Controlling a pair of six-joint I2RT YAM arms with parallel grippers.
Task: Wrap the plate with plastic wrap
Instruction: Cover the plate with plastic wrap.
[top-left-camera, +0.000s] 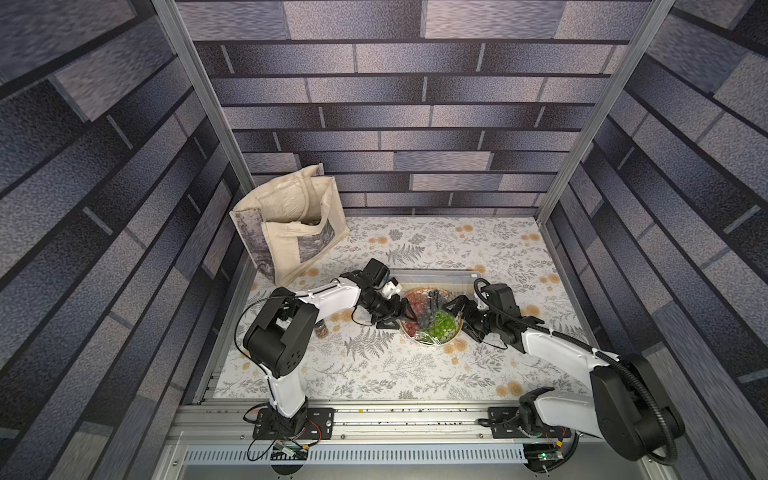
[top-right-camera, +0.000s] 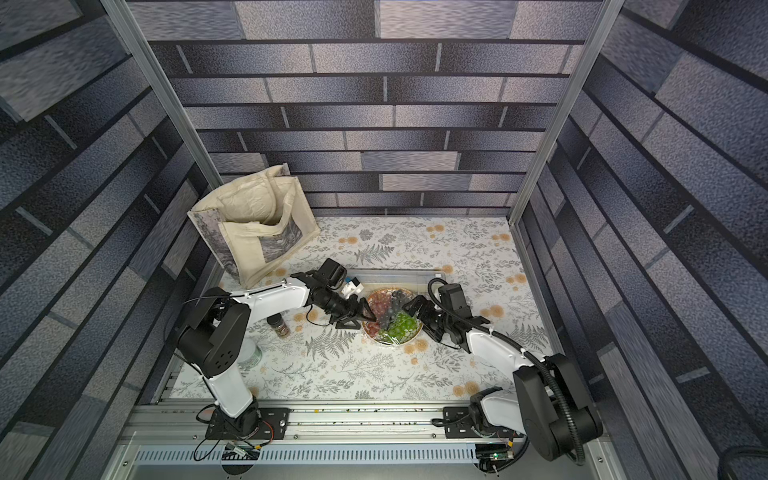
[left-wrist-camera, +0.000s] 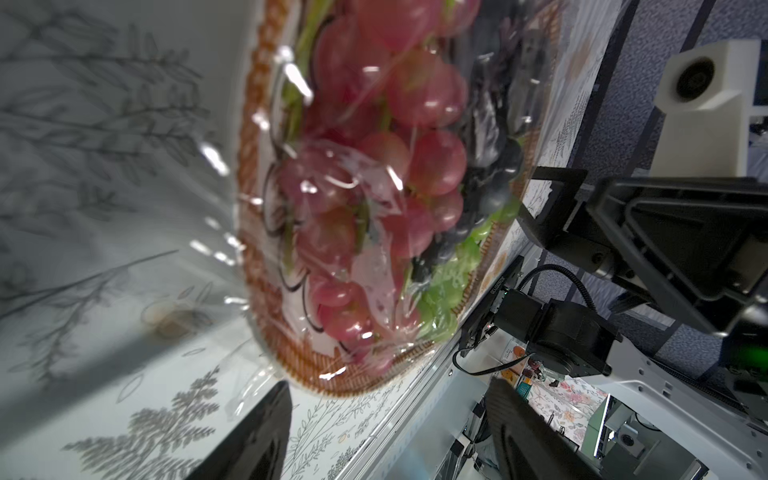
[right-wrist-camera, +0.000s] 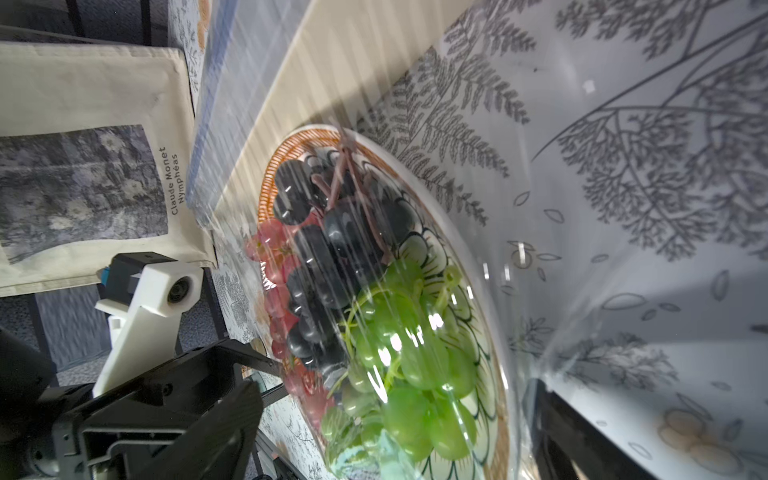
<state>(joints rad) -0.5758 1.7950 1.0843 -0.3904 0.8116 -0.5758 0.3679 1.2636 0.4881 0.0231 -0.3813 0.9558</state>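
Glossy plastic wrap (left-wrist-camera: 374, 266), matt cloth bag (top-left-camera: 291, 232)

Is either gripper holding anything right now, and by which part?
Nothing held: the left gripper and right gripper stand open on either side of the round tan-rimmed plate of grapes, under glossy clear plastic wrap.

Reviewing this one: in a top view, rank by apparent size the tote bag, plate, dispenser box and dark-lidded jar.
Tote bag
plate and dispenser box: unsure, box longer, narrower, partly hidden
dark-lidded jar
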